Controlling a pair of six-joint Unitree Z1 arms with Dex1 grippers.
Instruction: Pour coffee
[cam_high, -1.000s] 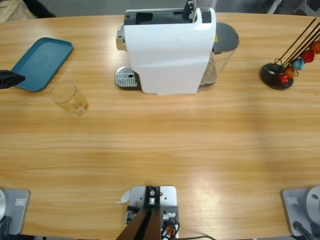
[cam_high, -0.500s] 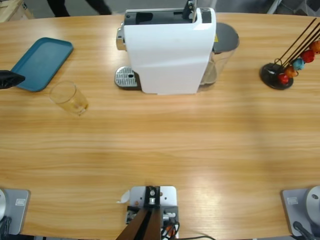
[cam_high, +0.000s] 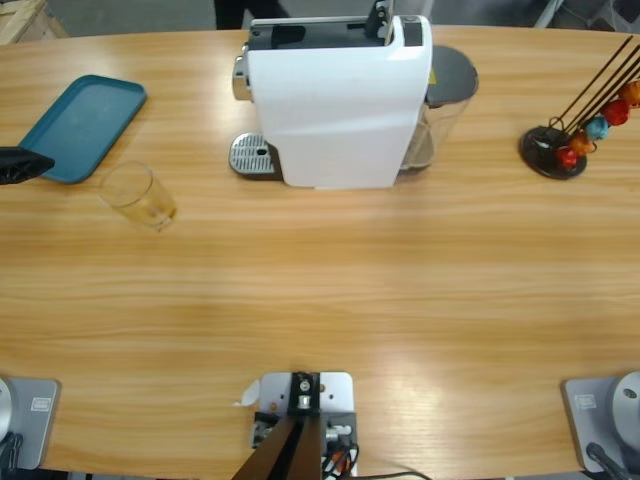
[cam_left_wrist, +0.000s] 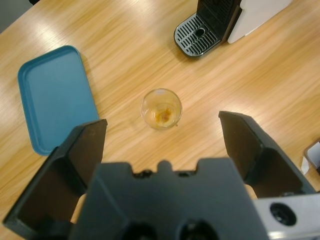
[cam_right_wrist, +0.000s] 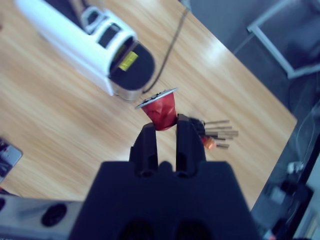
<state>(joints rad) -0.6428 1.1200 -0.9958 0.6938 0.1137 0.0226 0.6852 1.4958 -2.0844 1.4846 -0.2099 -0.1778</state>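
Over the last second we see almost nothing shift on the long wooden tabletop (cam_high: 320, 300): only the black tip at the left edge of the high view has changed slightly in shape, and dark clothing now shows behind the machine at the top edge. We read that as the task barely begun, with brewing not started. Our left gripper (cam_left_wrist: 160, 131) hangs with its fingers spread wide and released above the small clear drinking glass (cam_left_wrist: 161, 108), which stands upright beside the flat teal plastic tray with rounded corners (cam_left_wrist: 55, 95); the glass holds only a thin amber-brown smear of coffee (cam_left_wrist: 163, 115) at its bottom. Our right gripper (cam_right_wrist: 164, 131) has its fingers clenched on a red foil-rimmed conical capsule (cam_right_wrist: 161, 110), held high over the tabletop. The glossy white box-shaped coffee machine (cam_high: 340, 100) has a round perforated metal drip grille (cam_high: 252, 155), which is bare. The dark wire capsule rack (cam_high: 560, 145) carries shiny round coloured capsules.
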